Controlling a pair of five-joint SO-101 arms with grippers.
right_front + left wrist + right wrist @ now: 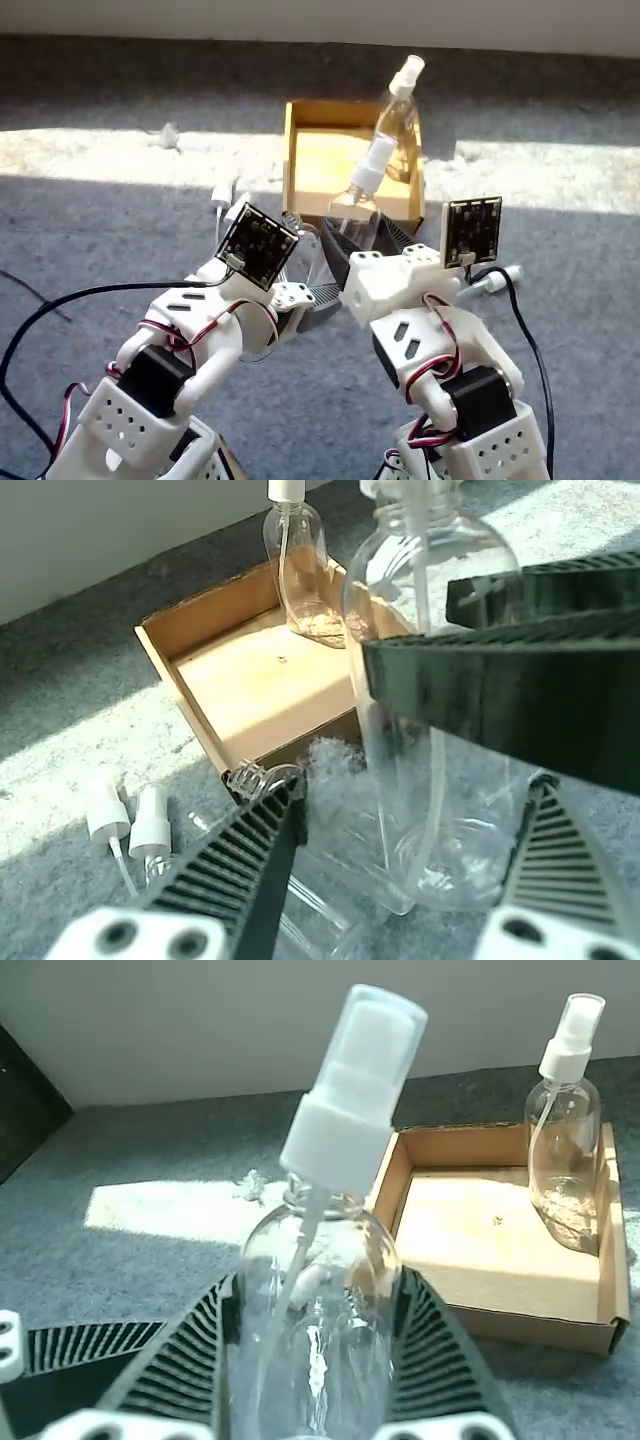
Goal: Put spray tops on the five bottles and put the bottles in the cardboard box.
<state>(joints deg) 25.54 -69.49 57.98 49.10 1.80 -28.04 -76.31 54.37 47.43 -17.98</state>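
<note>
Centrally, at the near edge of the cardboard box (300,170), one clear bottle (315,1340) pinched across its body by the right gripper (318,1300), black ribbed fingers (170,1370) pressed against both sides; white spray top (350,1080) seated on its neck. Around the lower part of the same bottle, the left gripper (420,790) spread wide, one finger on either side, with a visible gap on the left side; contact on the other side impossible to tell. Inside the box, in the far right corner, a second bottle (398,130), upright, with its own fitted top (408,75). Bottles with tops on, counted: two. On the grey carpet (100,230), just left of the box's near left corner, two loose spray tops (150,825), side by side and almost touching. Near of the box, beside the left gripper, at least one more clear bottle lying down (265,778), neck bare, outline hard to follow through the glare; exact count of lying bottles not readable. Right of the right arm (450,340), on the carpet, one small white-tipped piece (497,277), too small to name. Boxes, counted: one, shallow, open-topped, brown, standing at the far centre of the carpet. Grippers, counted: two, both at the single held bottle, left one low, right one higher and crossing in front of it.
</note>
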